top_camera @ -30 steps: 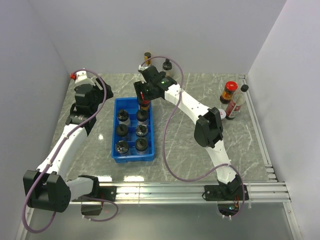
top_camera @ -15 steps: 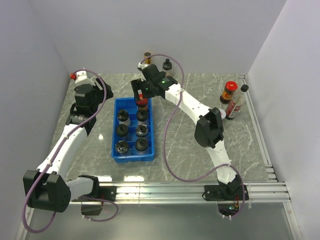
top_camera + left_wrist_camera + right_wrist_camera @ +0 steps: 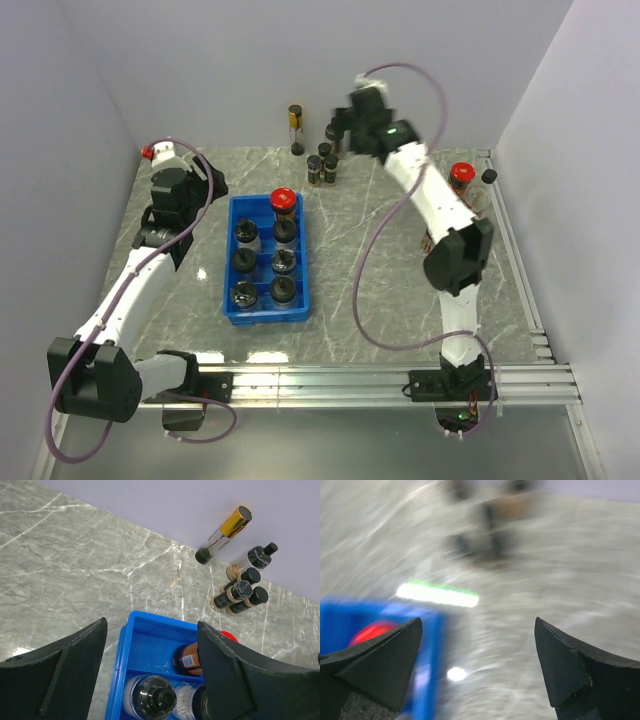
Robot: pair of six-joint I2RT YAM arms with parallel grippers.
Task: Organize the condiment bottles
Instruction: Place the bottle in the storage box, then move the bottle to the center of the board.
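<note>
- My right claw (image 3: 477, 652) gapes wide and empty at upper centre.
- Loose bottles (image 3: 322, 165) stand upright just lower left of it, above the tray (image 3: 232, 262).
- My right arm is nearer than my left claw (image 3: 150, 655), which is also open and empty.

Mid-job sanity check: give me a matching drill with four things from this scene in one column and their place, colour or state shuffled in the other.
Things:
1. gold-capped vial
2. tray
3. right end effector
4. black-capped bottle group

Descriptions:
a. open, holding nothing
b. clustered on the table, beyond the tray's far end
c. blue, far-left compartment empty
d. alone against the back wall

Pairs: 1-d, 2-c, 3-a, 4-b
</note>
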